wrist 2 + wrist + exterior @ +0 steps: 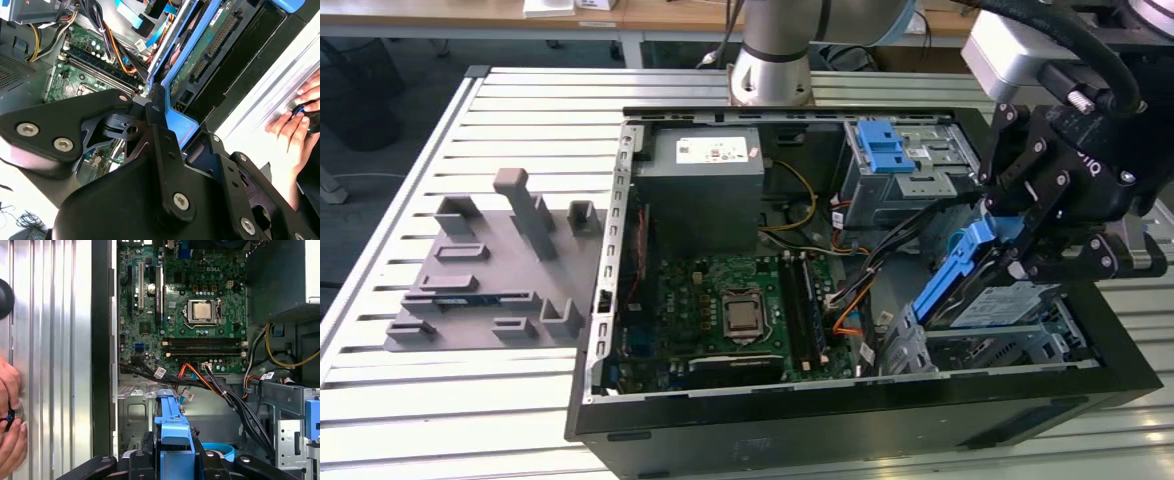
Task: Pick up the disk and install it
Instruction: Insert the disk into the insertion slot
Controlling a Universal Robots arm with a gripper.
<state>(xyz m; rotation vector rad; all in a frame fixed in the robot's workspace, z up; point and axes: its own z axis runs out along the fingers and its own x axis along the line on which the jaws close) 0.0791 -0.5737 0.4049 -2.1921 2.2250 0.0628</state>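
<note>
My gripper is opening around the disk, a silver-grey drive with a white-and-blue label and blue rails. It is tilted, its low end inside the metal drive cage at the near corner of the open computer case on the exterior view's right. In the first wrist view the blue rail stands between my black fingers. The second wrist view shows the disk's circuit-board underside just beyond my gripper.
A motherboard, a grey power supply box, a blue latch bracket and loose cables lie inside the case. A grey fixture block sits on the slatted table at the exterior view's left. A person's hand rests on the table beside the case.
</note>
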